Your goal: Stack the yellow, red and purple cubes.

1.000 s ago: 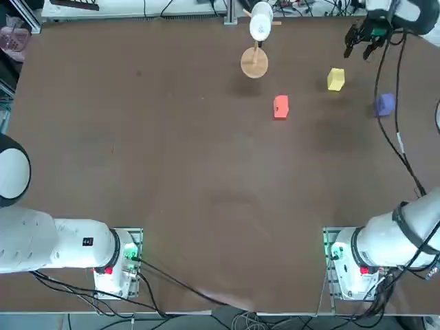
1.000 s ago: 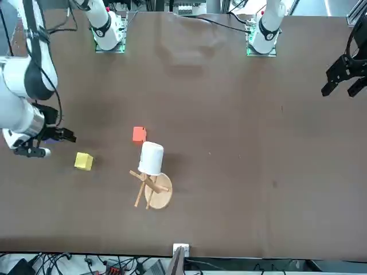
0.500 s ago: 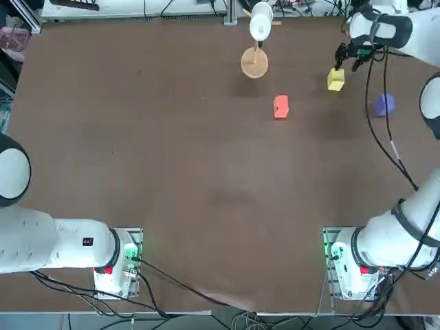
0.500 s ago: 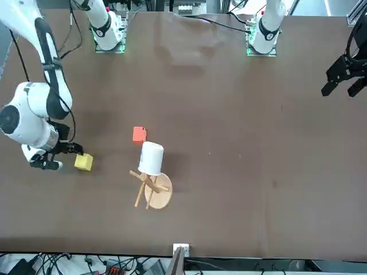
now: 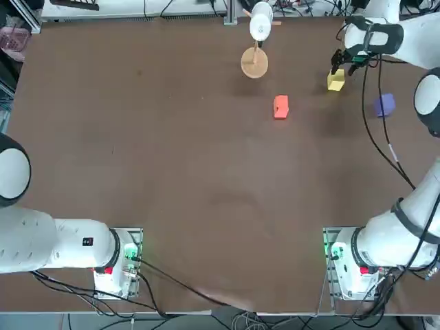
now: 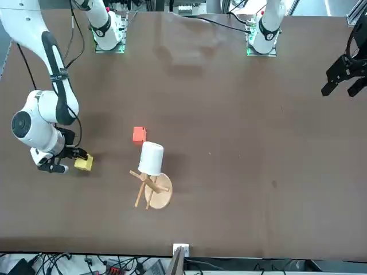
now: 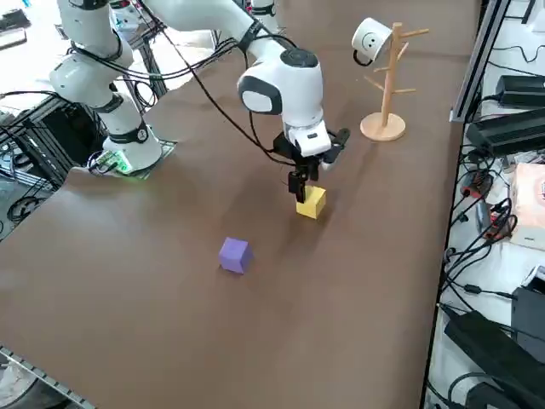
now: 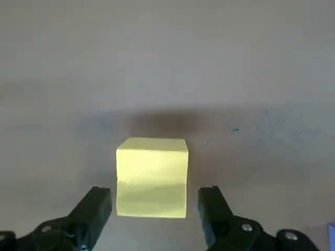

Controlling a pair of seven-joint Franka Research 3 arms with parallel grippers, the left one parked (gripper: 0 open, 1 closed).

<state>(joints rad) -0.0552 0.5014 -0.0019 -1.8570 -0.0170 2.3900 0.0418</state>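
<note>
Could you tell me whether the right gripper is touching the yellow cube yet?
Apart. The right wrist view shows the open right gripper straddling the yellow cube, with table visible between each finger and the cube's sides.

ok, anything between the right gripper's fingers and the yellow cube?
Nothing. In the wrist view the open right gripper straddles the yellow cube, a finger on each side with only bare table in the gaps.

The broad brown table (image 5: 172, 172) has a matt, faintly mottled surface. The small yellow cube (image 8: 152, 177) looks smooth and matt, like painted wood or foam; the orange-red cube (image 5: 280, 106) and bluish purple cube (image 7: 235, 254) share that finish. The right gripper (image 8: 154, 209) has matt black plastic-looking fingers. The round-based stand (image 7: 387, 85) is pale bare wood, bearing a glossy white mug (image 7: 371, 38).
</note>
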